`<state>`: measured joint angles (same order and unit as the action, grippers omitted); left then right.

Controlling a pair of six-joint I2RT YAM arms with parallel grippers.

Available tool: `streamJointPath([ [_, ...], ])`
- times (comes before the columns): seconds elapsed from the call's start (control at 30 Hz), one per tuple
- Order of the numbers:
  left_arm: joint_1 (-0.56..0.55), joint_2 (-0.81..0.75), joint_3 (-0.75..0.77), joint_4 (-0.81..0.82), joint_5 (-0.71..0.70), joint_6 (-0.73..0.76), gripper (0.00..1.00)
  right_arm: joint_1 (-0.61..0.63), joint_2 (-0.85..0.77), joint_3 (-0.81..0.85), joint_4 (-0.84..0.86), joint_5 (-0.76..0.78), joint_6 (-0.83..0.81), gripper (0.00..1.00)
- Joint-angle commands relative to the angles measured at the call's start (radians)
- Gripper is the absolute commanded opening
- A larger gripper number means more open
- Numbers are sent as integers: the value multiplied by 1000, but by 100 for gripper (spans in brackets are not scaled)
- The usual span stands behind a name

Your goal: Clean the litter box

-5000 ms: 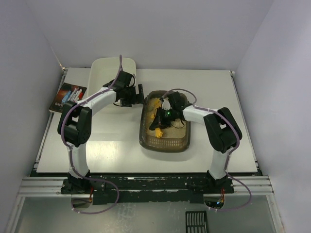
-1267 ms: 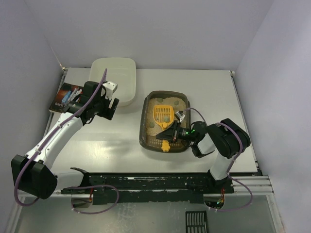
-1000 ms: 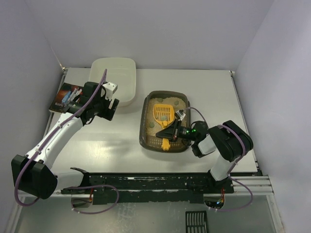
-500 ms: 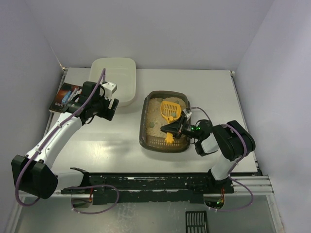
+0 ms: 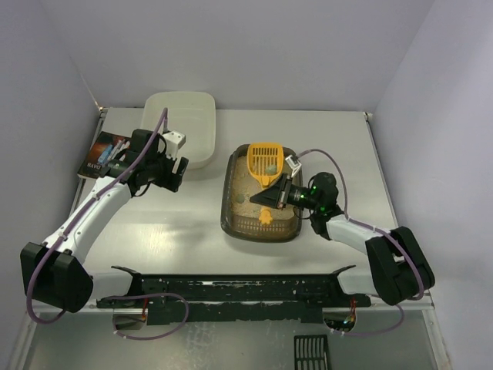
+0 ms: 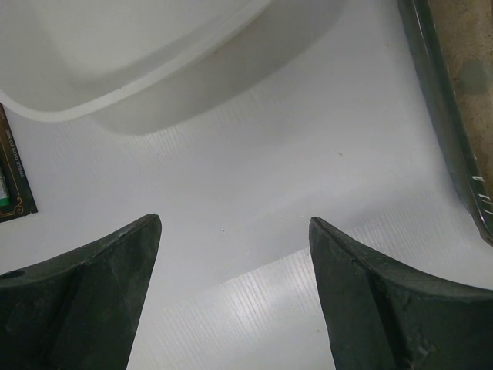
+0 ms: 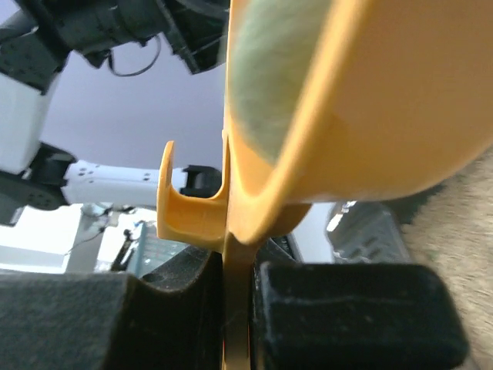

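The litter box [image 5: 260, 227], a dark translucent tray of beige litter, sits at the table's middle. My right gripper [image 5: 275, 196] is shut on the handle of a yellow slotted scoop [image 5: 264, 161]. The scoop is lifted over the box's far end and holds grey-green clumps. In the right wrist view the scoop [image 7: 362, 100] fills the frame, its handle pinched between my fingers [image 7: 235, 324]. My left gripper [image 5: 171, 173] is open and empty above the table, between the cream-white tub [image 5: 181, 126] and the box. The box edge shows in the left wrist view [image 6: 451, 123].
The cream-white tub stands at the back left and also shows in the left wrist view [image 6: 146, 54]. A dark booklet [image 5: 106, 154] lies at the left edge. A black grate [image 5: 311, 352] lies below the table's front rail.
My right gripper has raised the scoop out of the litter and carried it toward the box's far end. The right arm has stretched out. The left arm has barely moved.
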<state>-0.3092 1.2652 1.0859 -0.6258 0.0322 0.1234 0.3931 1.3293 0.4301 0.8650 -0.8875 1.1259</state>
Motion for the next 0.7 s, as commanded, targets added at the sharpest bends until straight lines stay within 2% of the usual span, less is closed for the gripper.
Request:
streamJointPath([
  [0.0, 14, 9, 25, 2, 38, -5, 88, -87, 9, -27, -115, -40, -85, 0],
  [0.23, 22, -10, 13, 5, 54, -2, 88, -108, 90, -145, 211, -59, 116, 0],
  [0.3, 25, -14, 10, 4, 59, -2, 89, -46, 83, -125, 183, -44, 103, 0],
  [0.37, 27, -15, 8, 6, 66, -2, 88, -19, 45, -85, 33, -25, 21, 0],
  [0.47, 29, -12, 8, 5, 76, -2, 88, -98, -5, -57, -124, -7, -57, 0],
  [0.57, 30, -9, 14, -4, 92, 6, 88, -109, 4, -59, -132, -26, -57, 0],
  [0.67, 31, -14, 8, 2, 97, 4, 89, -24, -5, -32, -208, 5, -102, 0],
])
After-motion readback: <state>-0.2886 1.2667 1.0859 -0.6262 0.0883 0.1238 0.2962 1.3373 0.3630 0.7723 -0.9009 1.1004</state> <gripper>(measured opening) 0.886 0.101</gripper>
